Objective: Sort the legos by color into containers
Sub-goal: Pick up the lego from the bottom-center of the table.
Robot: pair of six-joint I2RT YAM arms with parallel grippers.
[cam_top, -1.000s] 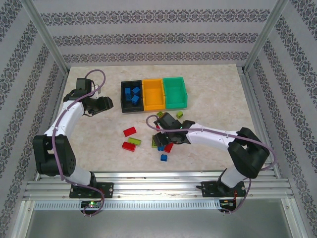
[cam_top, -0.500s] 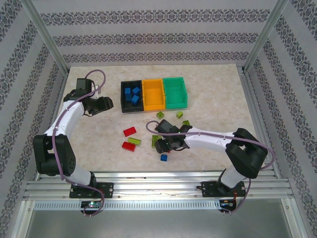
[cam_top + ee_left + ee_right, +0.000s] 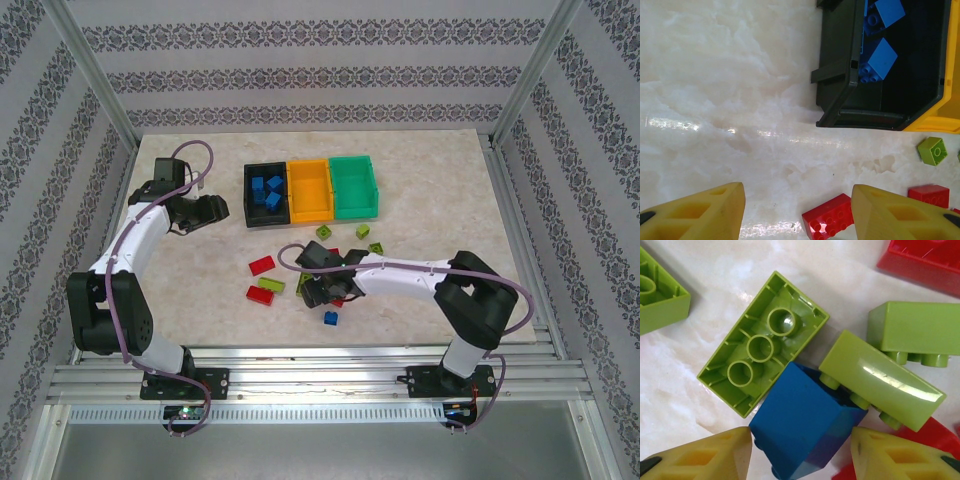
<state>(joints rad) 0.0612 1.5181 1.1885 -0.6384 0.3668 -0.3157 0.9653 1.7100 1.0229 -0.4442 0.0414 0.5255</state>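
My right jaws (image 3: 800, 450) stand part-open on either side of a blue brick (image 3: 800, 422) in the pile near the front of the tabletop (image 3: 430, 180). I cannot tell whether the pads are pressing on it. My left jaws (image 3: 797, 210) are open and hold nothing, hanging above bare tabletop just beside the black bin (image 3: 247, 196).

I judge the sort well short of half done. Several binned blue legos (image 3: 266, 192) lie in the black bin, while the orange-yellow bin (image 3: 310, 190) and the green bin (image 3: 356, 186) look bare. Red bricks (image 3: 262, 264), lime bricks (image 3: 324, 231) and a stray blue piece (image 3: 330, 318) lie loose on the tabletop, so both of those colours are yet to be started.

The top view gives the three bins in a row, touching, and the spread of loose pieces. My right wrist view adds detail too fine to read from above: an upturned lime brick (image 3: 762, 342) touches the blue brick, and a sloped lime brick (image 3: 875, 377) leans against its other side. My left wrist view gives the black bin's near corner close up, with a red brick near my fingers.
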